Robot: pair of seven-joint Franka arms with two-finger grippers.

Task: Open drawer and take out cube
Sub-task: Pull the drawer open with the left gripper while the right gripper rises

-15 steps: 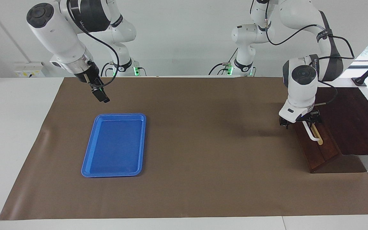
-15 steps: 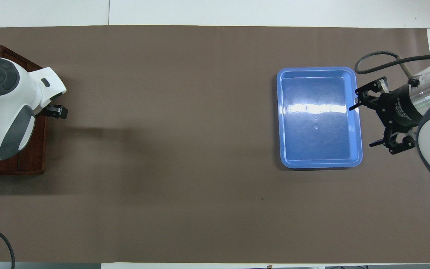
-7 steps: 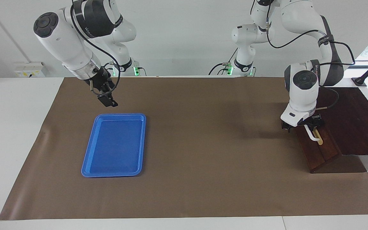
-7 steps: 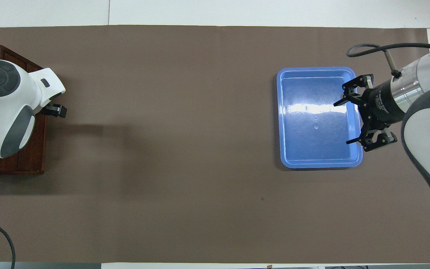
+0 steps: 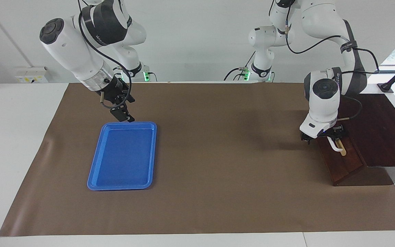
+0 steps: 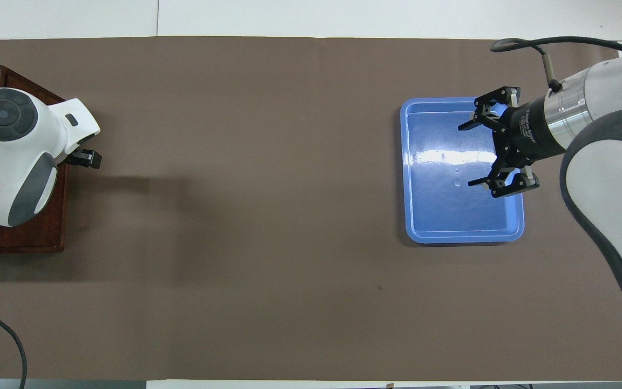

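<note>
Right gripper is hanging over the blue tray, jaws spread wide, empty. Left gripper is sitting at the closed drawer handle at the left arm's table end; its grip can't be made out.

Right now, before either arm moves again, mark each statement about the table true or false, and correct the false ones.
1. The blue tray holds a yellow block. False: it is empty.
2. The right gripper hangs over the tray, jaws open. True.
3. The left gripper is at the white handle of the drawer. True.
4. The drawer is pulled wide open. False: only its dark front shows, with none of its inside in view.
</note>
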